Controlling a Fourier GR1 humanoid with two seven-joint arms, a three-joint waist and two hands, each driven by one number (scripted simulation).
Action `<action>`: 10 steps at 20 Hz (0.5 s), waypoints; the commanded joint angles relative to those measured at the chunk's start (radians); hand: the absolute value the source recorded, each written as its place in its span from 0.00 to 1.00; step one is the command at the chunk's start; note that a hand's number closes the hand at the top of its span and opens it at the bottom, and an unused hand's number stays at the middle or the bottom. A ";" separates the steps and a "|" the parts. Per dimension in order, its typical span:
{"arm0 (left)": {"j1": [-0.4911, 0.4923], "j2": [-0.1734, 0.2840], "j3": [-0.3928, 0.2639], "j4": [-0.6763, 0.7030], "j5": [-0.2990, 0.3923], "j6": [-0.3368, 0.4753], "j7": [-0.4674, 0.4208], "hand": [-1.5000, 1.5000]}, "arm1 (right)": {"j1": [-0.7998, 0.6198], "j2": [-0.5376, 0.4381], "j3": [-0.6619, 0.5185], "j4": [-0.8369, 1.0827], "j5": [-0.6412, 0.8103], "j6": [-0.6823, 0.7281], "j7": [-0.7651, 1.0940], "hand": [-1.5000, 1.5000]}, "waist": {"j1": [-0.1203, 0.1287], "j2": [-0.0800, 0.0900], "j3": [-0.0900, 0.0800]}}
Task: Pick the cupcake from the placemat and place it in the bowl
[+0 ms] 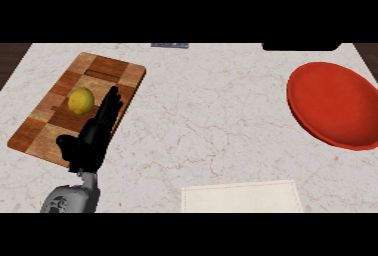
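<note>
Lemon (pixel 81 100) just beside left hand (pixel 90 140)

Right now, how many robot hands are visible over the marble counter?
1. The black left hand lies open over the checkered wooden cutting board, fingers beside the yellow lemon. The right hand is out of view.

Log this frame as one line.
left robot hand: open over cutting board, by lemon | right: not in view | placemat: no cupcake visible | red bowl: nothing visible inside
</note>
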State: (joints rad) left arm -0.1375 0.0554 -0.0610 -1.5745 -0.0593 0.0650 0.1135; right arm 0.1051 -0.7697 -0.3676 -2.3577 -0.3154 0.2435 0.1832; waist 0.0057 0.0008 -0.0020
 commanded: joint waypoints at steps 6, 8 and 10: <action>0.004 -0.024 -0.014 -0.008 -0.020 0.019 -0.001 0.50 | -0.299 -0.118 0.066 0.268 0.083 0.004 0.110 1.00 | 0.012 0.002 0.002; -0.023 -0.005 0.001 -0.030 0.001 -0.005 0.035 0.50 | -0.379 -0.105 0.155 0.348 0.176 -0.028 0.100 1.00 | 0.019 0.003 0.002; -0.010 0.002 0.006 0.014 0.000 -0.014 -0.002 0.50 | -0.321 -0.094 0.199 0.354 0.357 -0.041 0.011 1.00 | 0.020 0.006 0.002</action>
State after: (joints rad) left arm -0.1447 0.0460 -0.0609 -1.5578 -0.0659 0.0634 0.0968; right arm -0.1976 -0.8615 -0.2423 -2.0675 -0.1548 0.2242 0.2503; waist 0.0217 0.0047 -0.0008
